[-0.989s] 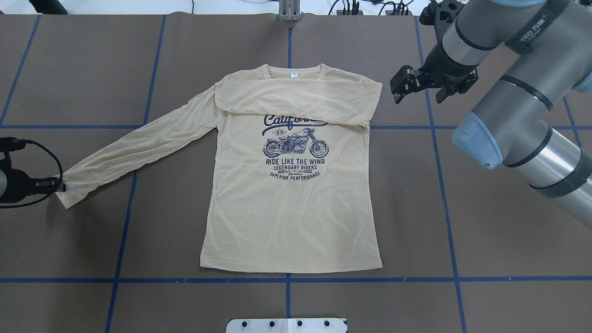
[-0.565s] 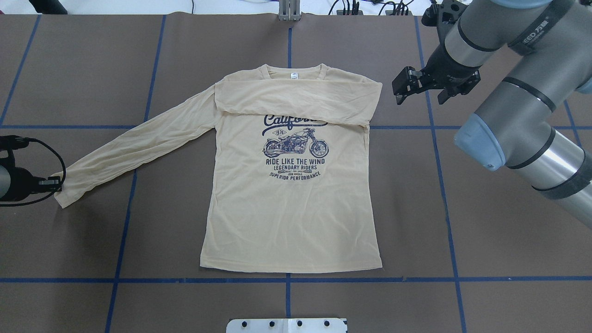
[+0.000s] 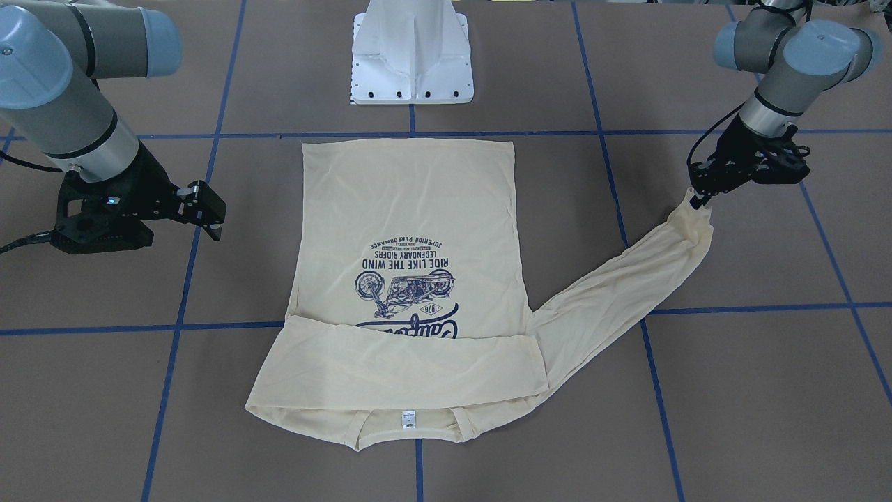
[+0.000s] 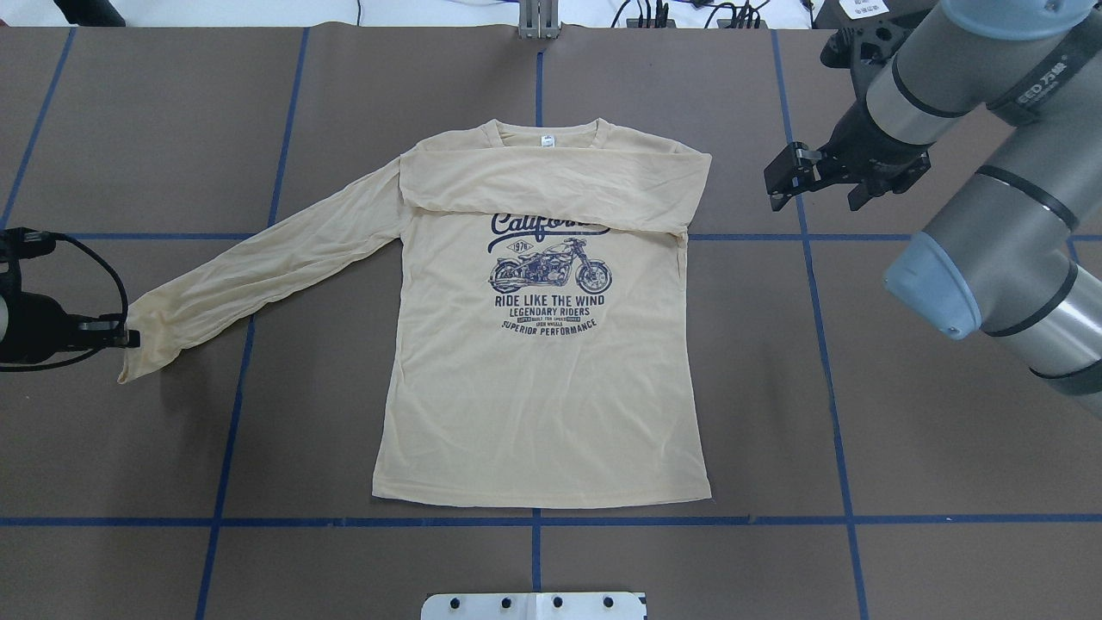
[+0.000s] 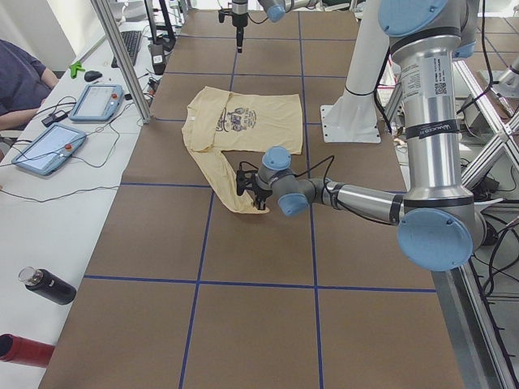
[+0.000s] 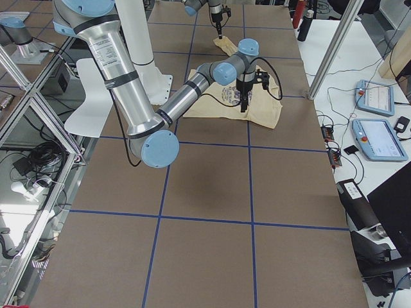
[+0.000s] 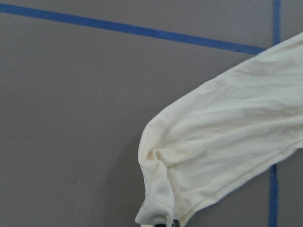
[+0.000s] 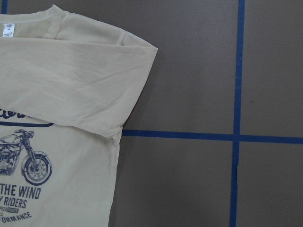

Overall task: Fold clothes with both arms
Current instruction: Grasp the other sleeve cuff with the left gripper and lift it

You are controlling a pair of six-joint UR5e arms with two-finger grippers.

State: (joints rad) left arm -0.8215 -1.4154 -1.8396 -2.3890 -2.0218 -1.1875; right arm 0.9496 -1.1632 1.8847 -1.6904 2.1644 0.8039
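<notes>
Pedestal (image 4: pixel 534 605): white plate with dark bolt heads, at the near edge of the table (image 4: pixel 904 430) (matte brown sheeting, blue tape lines (image 4: pixel 258 521) in a grid).

Shirt (image 4: pixel 534 413): thin cream-yellow knit with long sleeves, flat and face up at table centre. Hem toward the pedestal, neck away, lightly creased.

Outstretched sleeve (image 4: pixel 275 258): runs diagonally out on the robot's left, wrinkled, with its cuff lifted off the table.

Left gripper (image 4: pixel 131 337): black, clenched on that cuff (fabric bunches at the pinch).

Print (image 4: pixel 548 275): navy motorcycle and lettering, top line partly covered.

Folded sleeve (image 4: pixel 551 185): a smooth band laid across the chest, over the print's top.

Right gripper (image 4: pixel 779 179): black, jaws apart, empty, above the table beside the far right shoulder.

Label (image 4: pixel 546 141): small, white, inside the neckline.
</notes>
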